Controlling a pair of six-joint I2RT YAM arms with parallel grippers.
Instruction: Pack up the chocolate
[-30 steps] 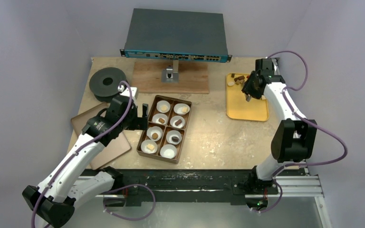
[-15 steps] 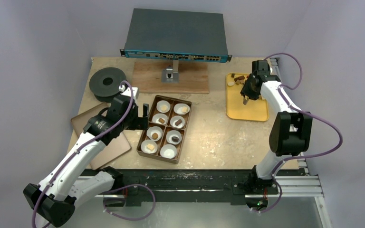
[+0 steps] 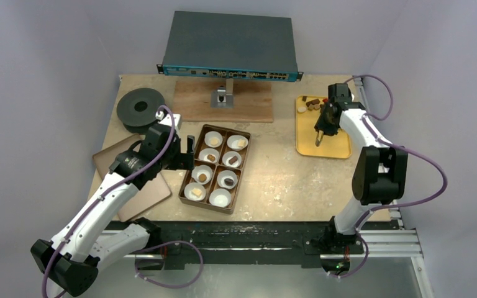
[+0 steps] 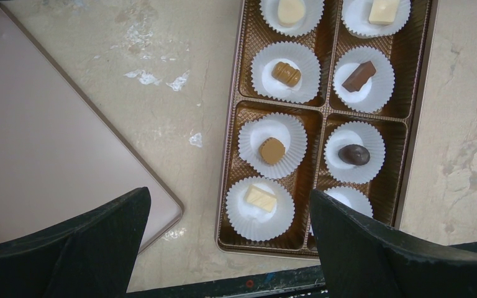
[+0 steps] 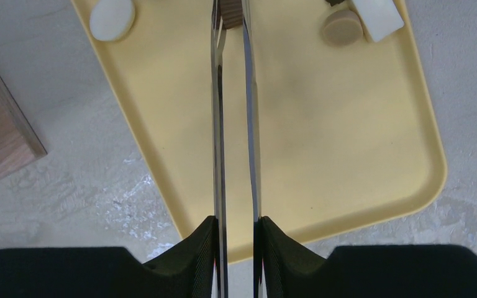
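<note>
Chocolate piece (image 5: 230,15) sits clamped in right pincer (image 3: 318,139) over yellow tray (image 5: 348,155).

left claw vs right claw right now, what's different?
Opening: the left claw is wide open and empty; the right claw is nearly shut, pinching a brown chocolate piece at its tips.
Place: the left claw is over the brown box edge; the right claw is over the yellow tray.
Build: the left claw has broad black fingers; the right claw has long thin blades.
Shared: both point down at the table.
</note>
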